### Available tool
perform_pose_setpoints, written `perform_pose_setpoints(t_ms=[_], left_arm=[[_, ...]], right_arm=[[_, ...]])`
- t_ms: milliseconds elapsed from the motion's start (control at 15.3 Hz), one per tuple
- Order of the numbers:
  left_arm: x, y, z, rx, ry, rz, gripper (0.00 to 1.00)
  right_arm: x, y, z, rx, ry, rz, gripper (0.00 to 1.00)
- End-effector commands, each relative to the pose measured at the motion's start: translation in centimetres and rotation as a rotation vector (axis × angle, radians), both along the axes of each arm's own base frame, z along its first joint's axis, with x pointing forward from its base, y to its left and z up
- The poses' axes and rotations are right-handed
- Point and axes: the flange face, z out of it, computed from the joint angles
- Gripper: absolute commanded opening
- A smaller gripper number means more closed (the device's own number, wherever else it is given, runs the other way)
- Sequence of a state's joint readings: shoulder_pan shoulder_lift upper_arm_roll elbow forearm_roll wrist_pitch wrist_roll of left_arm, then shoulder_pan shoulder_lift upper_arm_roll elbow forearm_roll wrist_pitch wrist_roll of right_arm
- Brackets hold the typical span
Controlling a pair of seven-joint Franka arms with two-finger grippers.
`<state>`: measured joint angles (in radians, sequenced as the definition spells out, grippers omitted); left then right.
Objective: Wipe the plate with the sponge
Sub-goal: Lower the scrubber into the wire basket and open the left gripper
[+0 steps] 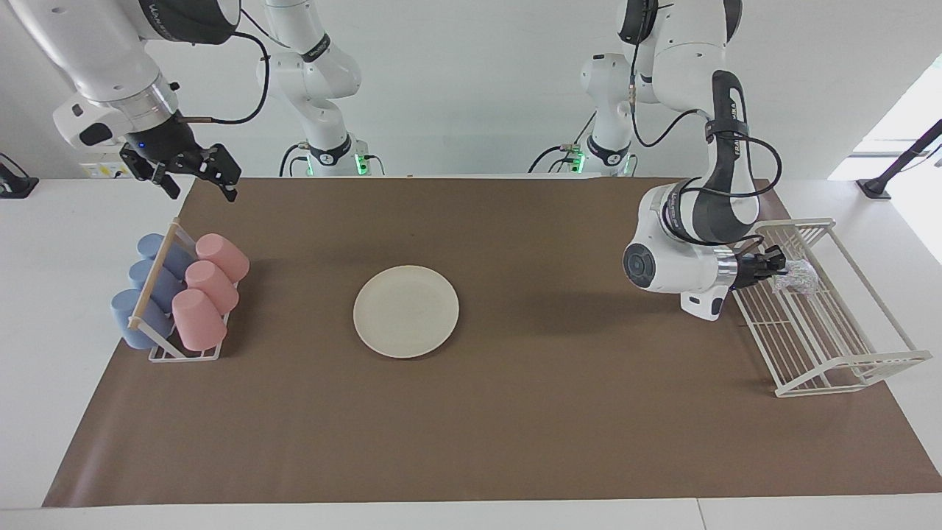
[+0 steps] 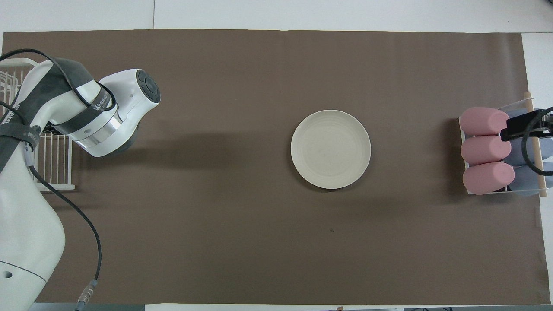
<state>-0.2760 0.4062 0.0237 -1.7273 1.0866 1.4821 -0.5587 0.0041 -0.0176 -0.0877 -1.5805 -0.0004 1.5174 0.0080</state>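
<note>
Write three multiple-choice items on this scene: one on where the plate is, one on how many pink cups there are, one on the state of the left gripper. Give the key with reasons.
1. Where does the plate lie?
A. in the wire rack
B. on the brown mat, mid-table
C. on the cups

2. How many pink cups are in the cup holder?
A. one
B. five
C. three

3. What is the left gripper doing?
A. shut on the sponge over the wire rack
B. open above the plate
C. resting on the cups

Key: 1 B, the plate sits alone on the mat; 2 C, three pink cups lie in a row beside the blue ones; 3 A, its fingertips pinch the silvery wad over the rack.
</note>
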Motion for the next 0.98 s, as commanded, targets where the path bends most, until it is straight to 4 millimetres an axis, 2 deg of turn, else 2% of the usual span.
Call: perform_pose_setpoints(t_ms=[0,655,786,852,917], left_arm=[[0.2,0.5,0.2,-0.015,-0.021,0.003,1.0],[0.4,0.2,0.7,-0.023,-0.026,0.004,1.0],[0.8,-0.4,2.3,-0.096,-0.052,0.034,1.0],[1.1,-0.8,4.0,-0.187,-0.077,0.076,1.0],[1.5,-0.3,6.9,-0.29,-0.108,0.119,1.0]], right_arm=[[0.3,-0.1,0.1,0.017,-0.013,-0.007,1.0],[0.2,-0.1,0.2,0.017,-0.012,-0.008,1.0],[0.2,-0.1,0.2,0.017,-0.012,-0.008,1.0],[0.2,-0.1,0.1,0.017,-0.01,-0.008,1.0],[0.2,0.0,0.2,0.017,-0.012,-0.007,1.0]])
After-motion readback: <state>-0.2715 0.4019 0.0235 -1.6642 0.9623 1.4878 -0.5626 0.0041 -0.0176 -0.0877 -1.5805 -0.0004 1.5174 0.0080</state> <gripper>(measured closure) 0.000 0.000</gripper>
